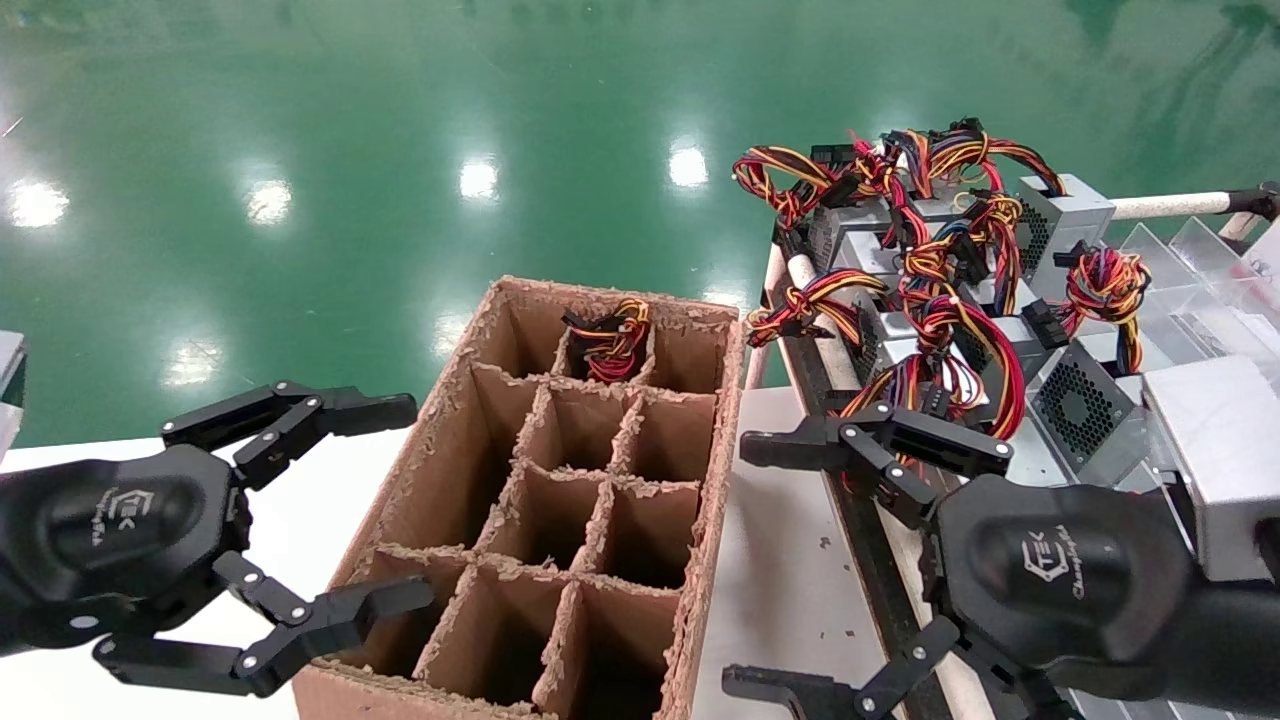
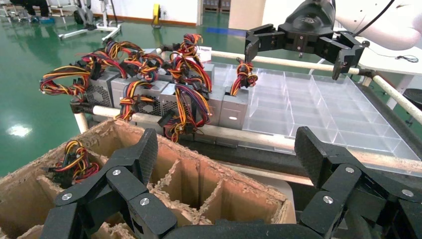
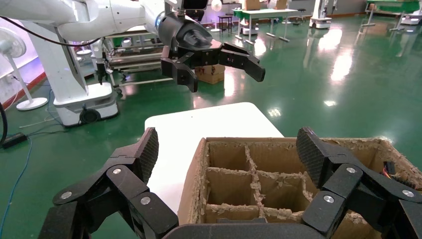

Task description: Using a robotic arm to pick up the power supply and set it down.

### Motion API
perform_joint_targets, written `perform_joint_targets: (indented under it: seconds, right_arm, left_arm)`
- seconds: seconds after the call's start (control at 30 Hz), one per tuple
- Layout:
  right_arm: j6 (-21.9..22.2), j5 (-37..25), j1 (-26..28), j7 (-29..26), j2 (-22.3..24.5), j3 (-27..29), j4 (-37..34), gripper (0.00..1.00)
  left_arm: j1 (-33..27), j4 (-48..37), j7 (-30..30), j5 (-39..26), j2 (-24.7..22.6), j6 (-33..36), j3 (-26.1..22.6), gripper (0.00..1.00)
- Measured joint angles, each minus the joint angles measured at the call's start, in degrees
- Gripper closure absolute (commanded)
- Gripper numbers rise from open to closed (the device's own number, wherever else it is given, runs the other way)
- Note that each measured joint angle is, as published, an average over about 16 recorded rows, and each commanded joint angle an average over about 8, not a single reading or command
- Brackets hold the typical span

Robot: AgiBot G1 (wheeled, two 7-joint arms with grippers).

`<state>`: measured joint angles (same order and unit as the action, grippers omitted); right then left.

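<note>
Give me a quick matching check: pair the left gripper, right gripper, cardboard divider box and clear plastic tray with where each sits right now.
Things:
1. left gripper
2. right gripper
3. cardboard divider box
4. clear plastic tray

Places:
A. between the two grippers on the white table
B. open, at the box's left side
C. on the rack, beside the row of power supplies
D. open, between the box and the rack

Pairs: 1-B, 2-D, 3-A, 4-C

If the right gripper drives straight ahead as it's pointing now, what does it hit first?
Probably the brown cardboard divider box: the open right gripper faces its near wall and top rim. It could pass just above the rim; depth is unclear.
</note>
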<state>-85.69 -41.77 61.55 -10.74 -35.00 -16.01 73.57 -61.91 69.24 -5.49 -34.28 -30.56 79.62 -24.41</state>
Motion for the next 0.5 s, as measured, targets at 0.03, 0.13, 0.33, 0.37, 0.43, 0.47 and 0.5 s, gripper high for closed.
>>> perform_joint_targets:
  seconds: [0.03,0.13,0.33,0.37,0.43,0.47,0.5]
  right_arm:
    - [0.0,0.0,0.0,0.0,0.0,0.0,0.0,0.0]
    - [0.0,0.0,0.0,0.0,0.0,0.0,0.0,0.0]
    - [0.0,0.0,0.0,0.0,0.0,-0.1,-0.1,0.0]
    - [0.0,0.0,0.1,0.0,0.0,-0.1,-0.1,0.0]
    - [0.1,-0.1,0.1,0.0,0.0,-0.1,-0.1,0.0]
    - [0.1,-0.1,0.1,0.0,0.0,-0.1,-0.1,0.0]
    - [0.1,-0.1,0.1,0.1,0.0,-0.1,-0.1,0.0]
  left_arm:
    - [0.0,0.0,0.0,0.0,0.0,0.0,0.0,0.0]
    - [0.0,0.0,0.0,0.0,0.0,0.0,0.0,0.0]
    - [0.0,0.0,0.0,0.0,0.0,0.0,0.0,0.0]
    - [0.0,0.0,0.0,0.0,0.0,0.0,0.0,0.0]
    - [0.0,0.0,0.0,0.0,0.0,0.0,0.0,0.0]
    - [0.0,0.0,0.0,0.0,0.0,0.0,0.0,0.0]
    - [0.0,0.0,0.0,0.0,0.0,0.0,0.0,0.0]
